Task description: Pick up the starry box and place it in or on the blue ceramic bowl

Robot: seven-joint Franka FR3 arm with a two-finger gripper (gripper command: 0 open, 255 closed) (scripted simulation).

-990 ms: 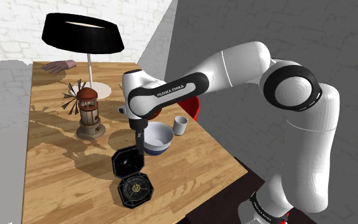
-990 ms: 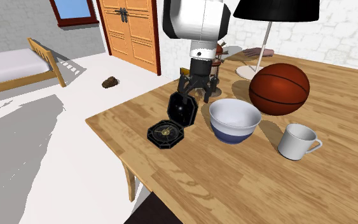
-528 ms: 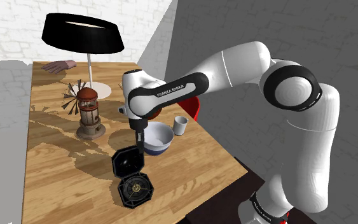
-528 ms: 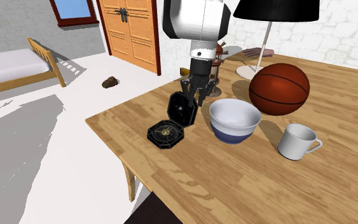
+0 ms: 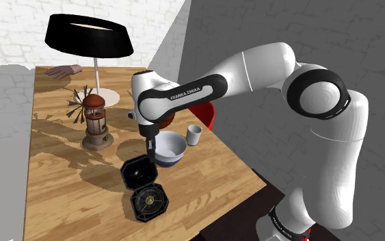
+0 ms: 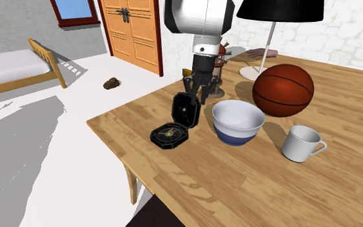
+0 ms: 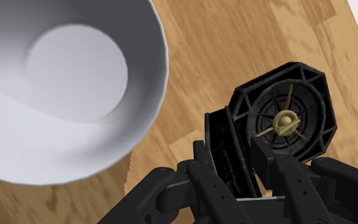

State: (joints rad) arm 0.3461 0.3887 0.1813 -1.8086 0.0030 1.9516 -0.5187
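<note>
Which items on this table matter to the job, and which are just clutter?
Job: box, clasped in the tool; bowl.
Clutter: lamp, lantern, ball, cup.

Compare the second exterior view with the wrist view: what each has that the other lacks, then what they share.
Second exterior view: basketball, white mug, black lamp, orange doors, bed. Wrist view: the bowl's flat inner bottom, the gold star's separate arms. Both: the gripper shut on the black starry box's lid, beside the bowl, and the wooden table.
</note>
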